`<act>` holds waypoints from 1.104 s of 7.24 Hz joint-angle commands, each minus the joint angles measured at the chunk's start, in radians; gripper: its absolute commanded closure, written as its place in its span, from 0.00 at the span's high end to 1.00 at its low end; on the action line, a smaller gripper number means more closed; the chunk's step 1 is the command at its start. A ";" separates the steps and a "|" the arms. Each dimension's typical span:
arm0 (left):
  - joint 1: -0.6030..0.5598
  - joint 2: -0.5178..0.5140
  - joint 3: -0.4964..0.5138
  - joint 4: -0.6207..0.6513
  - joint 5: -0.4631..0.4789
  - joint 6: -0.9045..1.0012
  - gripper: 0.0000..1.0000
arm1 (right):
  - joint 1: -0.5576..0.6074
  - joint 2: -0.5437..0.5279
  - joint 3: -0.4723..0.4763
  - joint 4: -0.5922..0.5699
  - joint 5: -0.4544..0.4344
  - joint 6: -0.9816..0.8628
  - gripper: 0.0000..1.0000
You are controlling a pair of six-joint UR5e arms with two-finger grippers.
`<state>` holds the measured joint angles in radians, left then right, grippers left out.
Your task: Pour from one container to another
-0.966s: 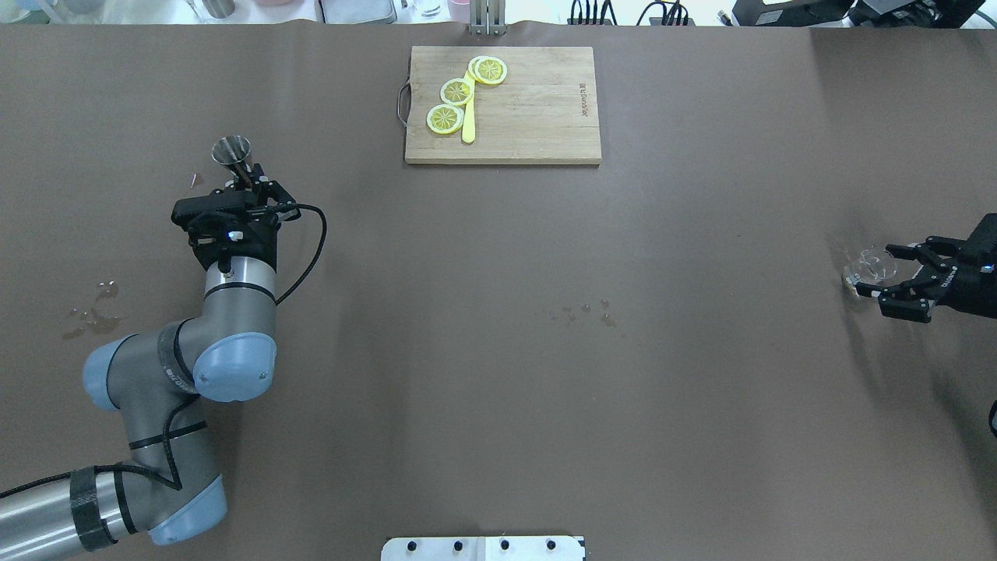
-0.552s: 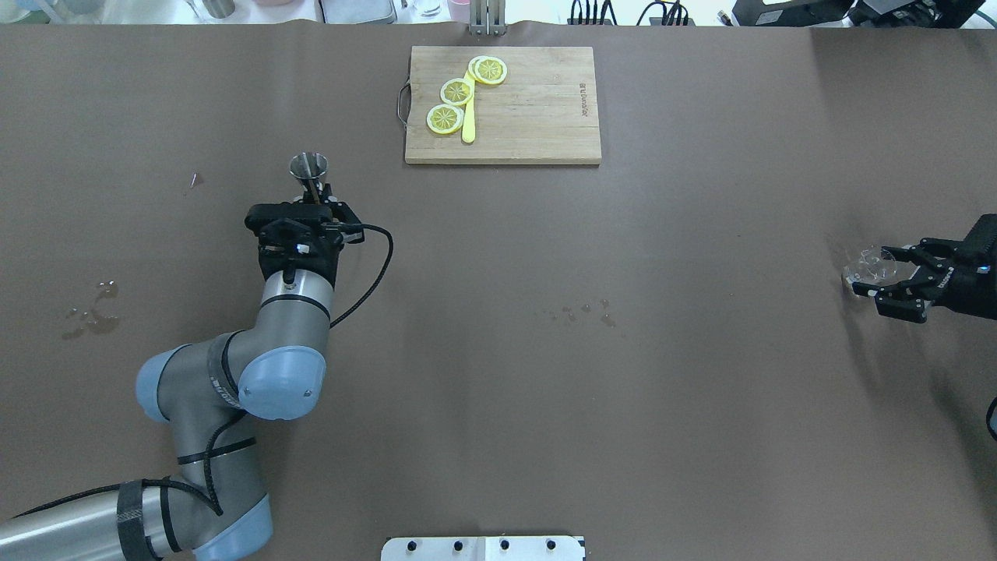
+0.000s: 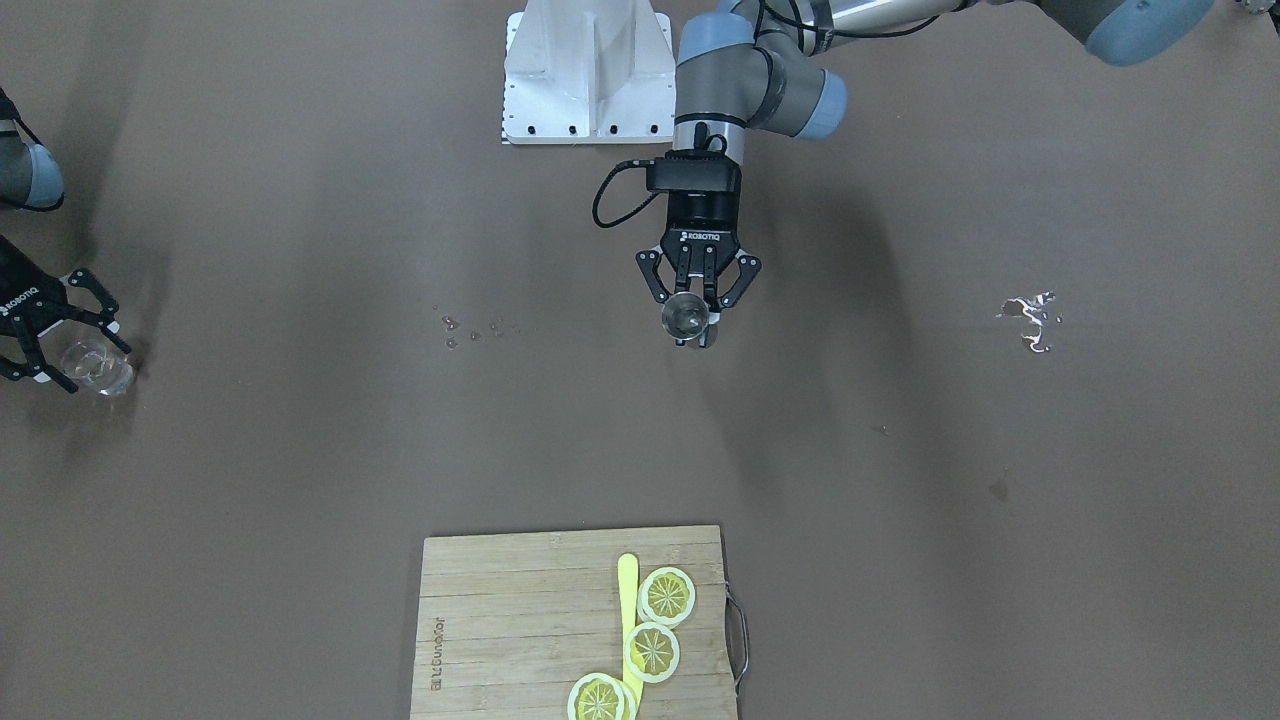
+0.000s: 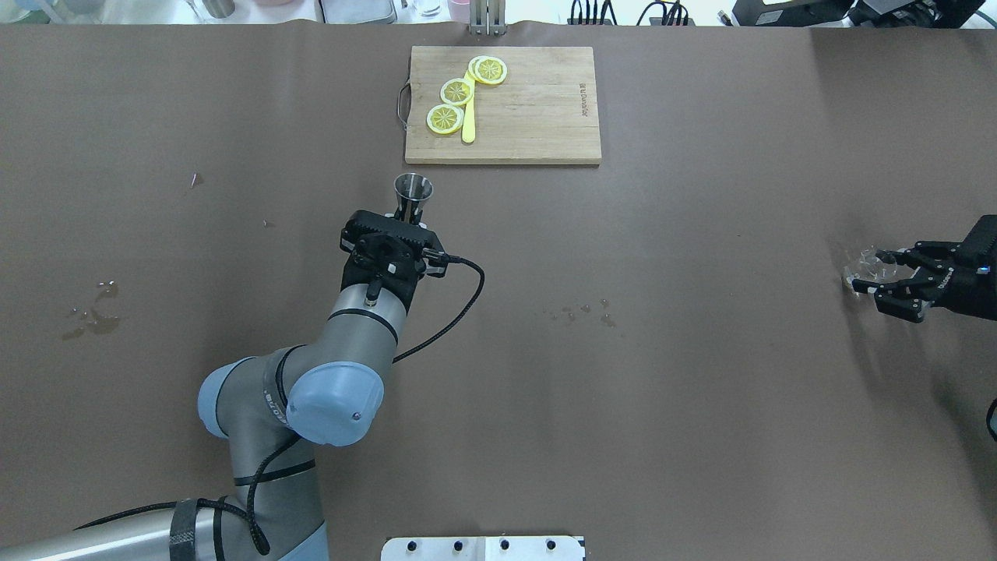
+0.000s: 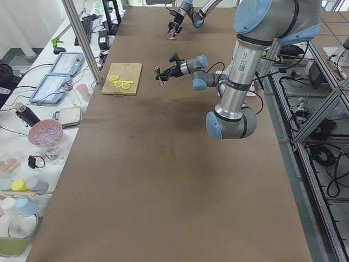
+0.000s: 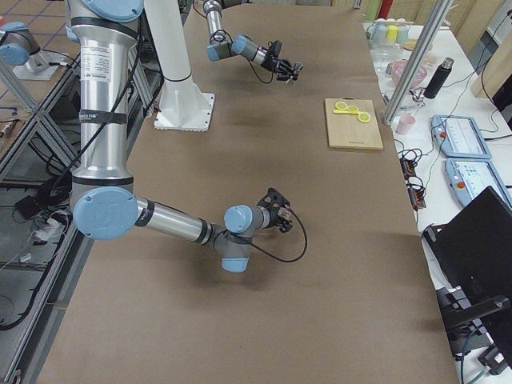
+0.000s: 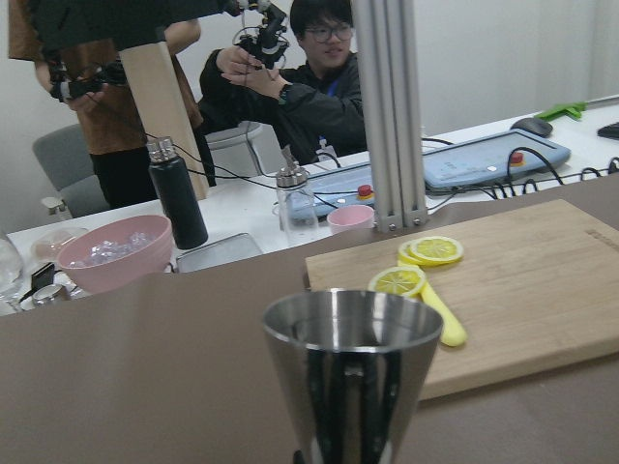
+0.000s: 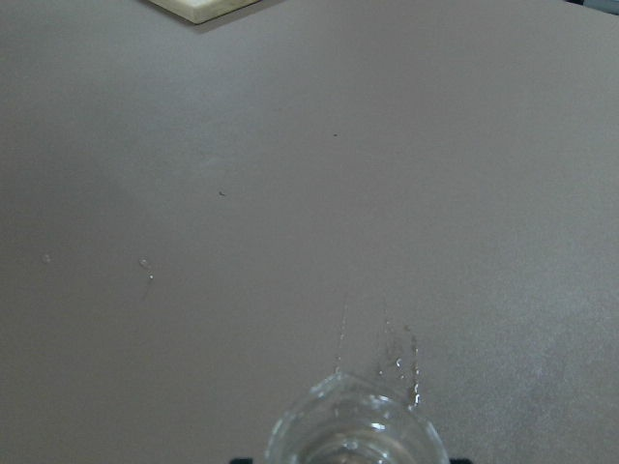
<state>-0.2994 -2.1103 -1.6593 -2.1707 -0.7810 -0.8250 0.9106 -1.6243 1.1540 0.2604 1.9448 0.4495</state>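
Observation:
A steel cone-shaped jigger (image 4: pixel 413 187) hangs upright above the table's middle-left, just in front of the cutting board. My left gripper (image 4: pixel 406 212) is shut on its lower part. The wrist view shows the jigger's rim (image 7: pixel 353 333) close up, while the front view shows it (image 3: pixel 685 317) between the fingers of the left gripper (image 3: pixel 700 305). A clear glass (image 4: pixel 860 269) stands on the table at the far right edge. My right gripper (image 4: pixel 868 271) is still partly open around the glass, a finger on each side. The glass (image 3: pixel 97 368) also sits at the left edge of the front view, and its rim (image 8: pixel 353 435) fills the bottom of the right wrist view.
A wooden cutting board (image 4: pixel 537 117) with lemon slices (image 4: pixel 456 91) and a yellow knife (image 4: pixel 468 125) lies at the back centre. Water spots (image 4: pixel 580 313) mark the table's middle, and a puddle (image 4: pixel 92 315) lies at the left. People stand behind the far edge (image 7: pixel 290 87).
My left arm has carried the jigger to the right, from the table's left part to just in front of the board. The right gripper's fingers have closed in on the glass.

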 commanded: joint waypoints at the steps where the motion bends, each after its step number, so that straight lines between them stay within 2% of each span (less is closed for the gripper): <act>1: 0.003 -0.022 0.000 -0.122 -0.142 0.233 0.00 | -0.002 0.012 -0.023 0.019 -0.003 0.000 0.74; 2: 0.003 -0.023 -0.002 -0.221 -0.258 0.362 0.00 | -0.004 0.014 -0.027 0.019 -0.003 0.000 0.74; 4: -0.038 -0.052 0.001 -0.258 -0.402 0.478 0.00 | -0.006 0.014 -0.027 0.019 -0.003 0.000 0.74; 6: -0.102 -0.085 0.028 -0.280 -0.580 0.518 0.00 | -0.009 0.015 -0.031 0.019 -0.003 -0.002 0.56; 8: -0.144 -0.154 0.180 -0.421 -0.705 0.526 0.00 | -0.010 0.026 -0.033 0.019 -0.001 -0.006 0.40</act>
<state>-0.4156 -2.2214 -1.5713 -2.5038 -1.4081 -0.3077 0.9020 -1.6049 1.1222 0.2794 1.9423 0.4465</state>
